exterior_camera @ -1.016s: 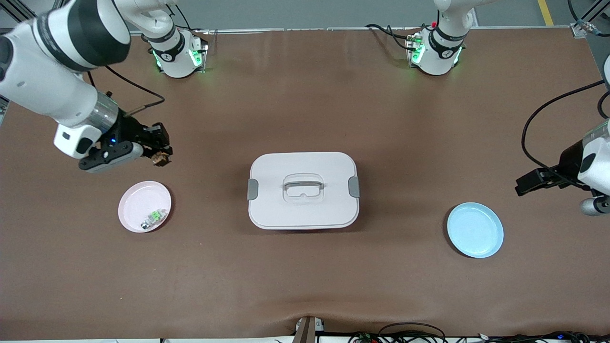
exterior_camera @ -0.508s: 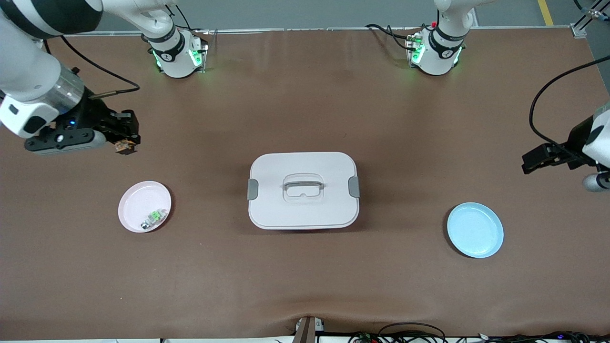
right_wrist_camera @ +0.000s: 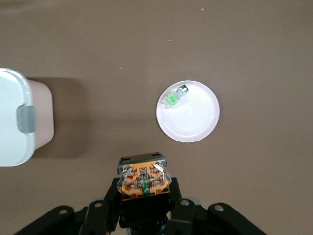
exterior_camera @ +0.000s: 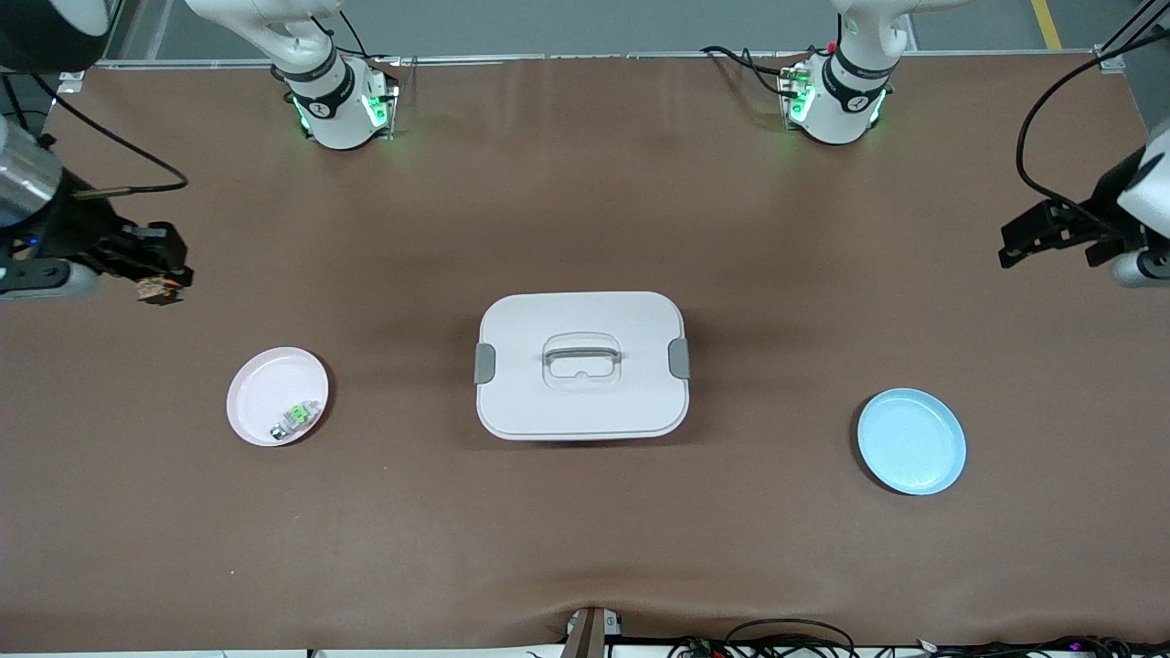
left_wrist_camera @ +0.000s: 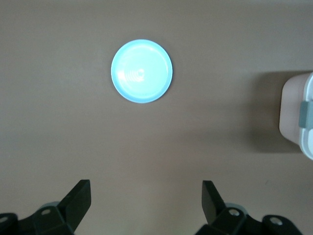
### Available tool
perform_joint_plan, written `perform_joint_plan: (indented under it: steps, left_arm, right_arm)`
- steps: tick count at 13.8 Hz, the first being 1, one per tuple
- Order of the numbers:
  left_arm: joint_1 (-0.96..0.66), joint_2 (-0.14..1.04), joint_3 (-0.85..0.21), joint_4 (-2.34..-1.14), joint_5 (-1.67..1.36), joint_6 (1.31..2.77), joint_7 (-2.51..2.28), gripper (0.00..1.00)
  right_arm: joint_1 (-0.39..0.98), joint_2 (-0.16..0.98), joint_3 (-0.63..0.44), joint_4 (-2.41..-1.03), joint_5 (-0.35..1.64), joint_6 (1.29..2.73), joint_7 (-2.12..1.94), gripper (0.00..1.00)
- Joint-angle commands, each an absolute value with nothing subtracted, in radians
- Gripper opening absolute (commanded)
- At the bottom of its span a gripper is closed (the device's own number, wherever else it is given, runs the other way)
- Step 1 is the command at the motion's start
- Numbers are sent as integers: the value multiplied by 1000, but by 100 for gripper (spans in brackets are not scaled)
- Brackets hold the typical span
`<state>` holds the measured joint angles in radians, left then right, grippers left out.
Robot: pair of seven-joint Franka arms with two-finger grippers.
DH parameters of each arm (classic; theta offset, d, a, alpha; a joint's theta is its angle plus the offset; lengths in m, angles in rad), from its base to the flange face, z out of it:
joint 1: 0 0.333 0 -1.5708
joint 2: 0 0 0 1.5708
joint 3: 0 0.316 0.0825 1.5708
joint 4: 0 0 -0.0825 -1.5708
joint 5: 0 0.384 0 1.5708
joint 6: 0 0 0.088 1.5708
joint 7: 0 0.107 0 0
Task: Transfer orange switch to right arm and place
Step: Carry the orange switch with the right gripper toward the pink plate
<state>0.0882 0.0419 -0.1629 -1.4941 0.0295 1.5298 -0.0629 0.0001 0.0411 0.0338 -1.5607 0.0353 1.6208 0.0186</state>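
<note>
Clamped tight in the right gripper (exterior_camera: 160, 288) is the orange switch (exterior_camera: 157, 291), held up in the air over bare brown table (exterior_camera: 585, 530) at the right arm's end, close to the table's edge. From the wrist view the switch (right_wrist_camera: 144, 178) sits squarely between the two black fingers, its orange face with a thin green streak turned toward the camera and a black body at its outer end. Below that gripper and nearer the front camera lies the pink plate (exterior_camera: 260, 388), with the pale clear switch (exterior_camera: 294, 419) and its green middle resting near the plate's rim; I think its silver end points toward the front camera, though it is small enough that I would not swear to it.

Past the plate, toward the middle of the table, stands the white lidded box (exterior_camera: 581, 366), grey latches at both short ends and a handle set into the lid.

Toward the left arm's end lies the blue plate (exterior_camera: 911, 441), with nothing on it. Above the table there, the left gripper (exterior_camera: 1024, 239) hangs with its fingers spread wide and nothing between them; in its wrist view the fingers (left_wrist_camera: 78, 200) stand well apart, with the blue plate visible on the table below.
</note>
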Motion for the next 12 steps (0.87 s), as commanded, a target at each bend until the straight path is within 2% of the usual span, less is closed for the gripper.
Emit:
perform_joint_plan:
  steps: [1,5,12]
  left_arm:
    - [74,-50,-149,-1601,14,1549,-49,100]
    - [72,-104,-158,-1651,12,1545,-49,100]
    - [74,-84,-158,-1634,14,1543,-49,100]
  right_arm:
    - [-64,55,52,-1525,5,1577,-11,0]
    - [-107,51,51,-1531,2,1531,-311,0]
    - [-124,51,51,-1545,-23,1505,-942,0]
